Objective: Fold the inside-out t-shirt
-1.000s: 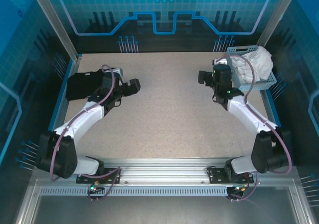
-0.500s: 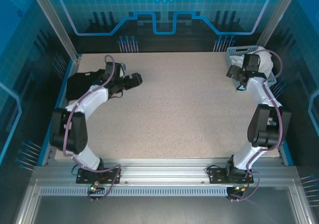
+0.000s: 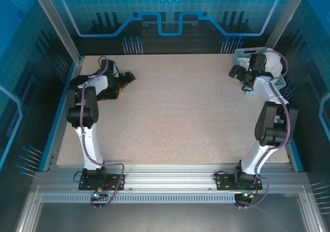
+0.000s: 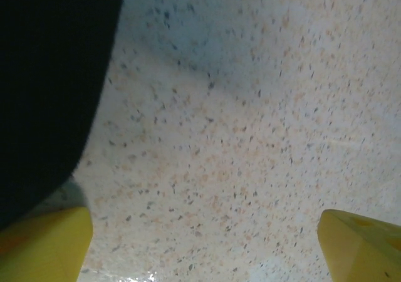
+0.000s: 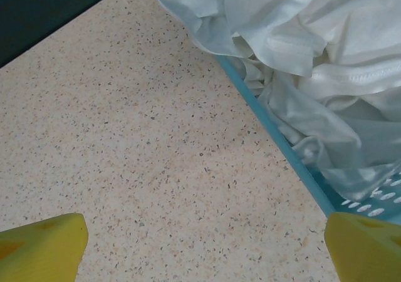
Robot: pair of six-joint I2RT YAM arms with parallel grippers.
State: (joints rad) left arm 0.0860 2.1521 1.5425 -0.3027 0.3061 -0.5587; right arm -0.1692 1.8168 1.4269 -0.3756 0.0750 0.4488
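The inside-out t-shirt [image 5: 313, 44] lies crumpled in a pale blue basket [image 5: 282, 145] at the far right corner of the bench [image 3: 175, 113] — white cloth bunched in loose folds, one hemmed edge spilling over the basket's rim onto the speckled surface. The right arm [image 3: 268, 123] reaches up the right side of the bench, its wrist just beside the basket's near-left wall. In the right wrist view the right fingers [image 5: 37, 241] are spread wide: the two yellow tips sit in opposite bottom corners with bare bench between them, holding nothing. The shirt and basket lie ahead and to the right of them, apart from both tips. On the other side, the left arm [image 3: 85, 118] stretches to the far left corner, where a black garment [image 4: 44, 75] lies at the bench's edge. The left fingers [image 4: 44, 244] are also spread wide and empty — one yellow tip sits close against the dark cloth, though whether it touches cannot be told, and the other is over open bench.
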